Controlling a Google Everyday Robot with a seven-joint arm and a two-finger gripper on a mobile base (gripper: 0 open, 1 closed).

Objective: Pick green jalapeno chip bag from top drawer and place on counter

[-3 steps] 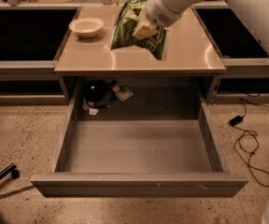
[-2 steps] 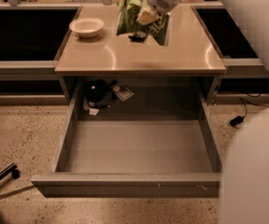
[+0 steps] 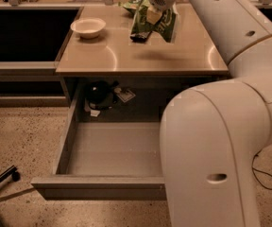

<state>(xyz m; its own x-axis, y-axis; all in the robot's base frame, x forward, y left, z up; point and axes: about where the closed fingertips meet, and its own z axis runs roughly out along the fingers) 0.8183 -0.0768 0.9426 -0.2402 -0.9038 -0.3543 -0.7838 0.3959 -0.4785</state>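
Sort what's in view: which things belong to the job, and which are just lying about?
Job: green jalapeno chip bag, held by the tool above the counter; open top drawer.
Lying about: white bowl on the counter; dark object and small card at the drawer's back.

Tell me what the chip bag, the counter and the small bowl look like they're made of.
The green jalapeno chip bag, held in the gripper above the counter, looks like thin foil or plastic film: crumpled, with sheen. The counter looks like glossy laminate or similar: smooth beige, bright reflections. The bowl seems glazed ceramic or plastic: plain pale, smooth rim.
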